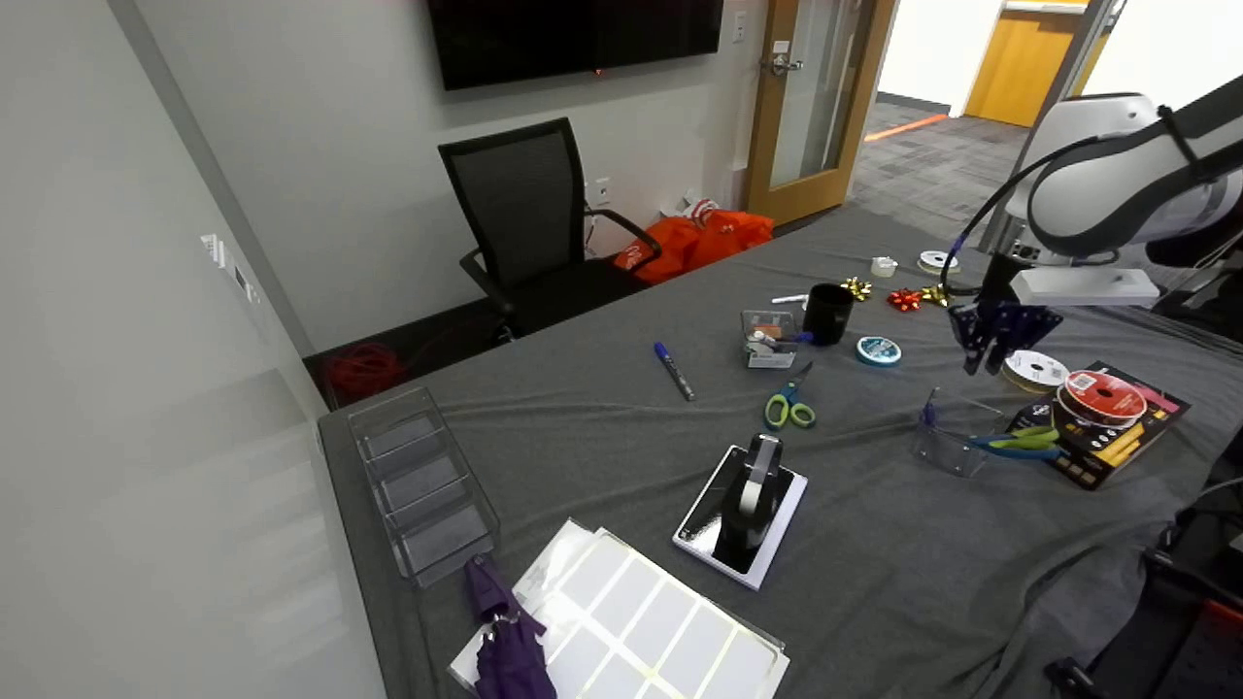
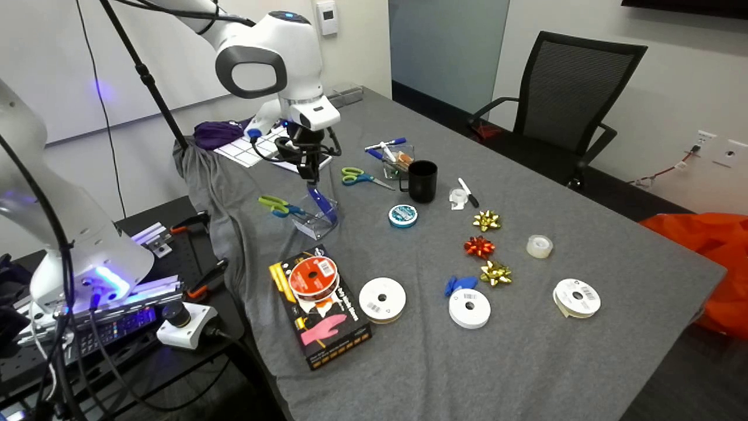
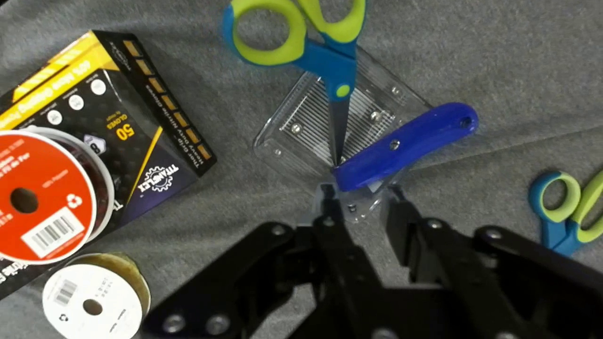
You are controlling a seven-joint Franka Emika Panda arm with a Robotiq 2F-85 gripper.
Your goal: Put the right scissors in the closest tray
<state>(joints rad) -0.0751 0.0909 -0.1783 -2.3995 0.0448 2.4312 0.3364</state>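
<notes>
Two near-identical green-handled scissors show; I cannot tell for certain which is the right scissors. One pair point(image 3: 325, 61) rests with its blades in the small transparent tray point(image 3: 268, 162) and its loops over the rim; it also shows in both exterior views point(image 1: 1020, 442) point(image 2: 279, 206). A blue handle point(image 3: 410, 141) leans in the same tray, its lower part hidden. The second pair point(image 1: 787, 408) lies on the grey cloth and is cut off at the right of the wrist view point(image 3: 560, 207). My gripper point(image 3: 362, 194) is open and empty, above the tray's edge, apart from the scissors.
A black glove box point(image 2: 318, 333) with a red ribbon spool point(image 2: 314, 278) stands beside the tray. White spools point(image 2: 382, 299), a black mug point(image 2: 422, 181), a tray of pens point(image 1: 770, 340), a tape dispenser point(image 1: 753, 495) and a compartment tray point(image 1: 422, 485) stand around.
</notes>
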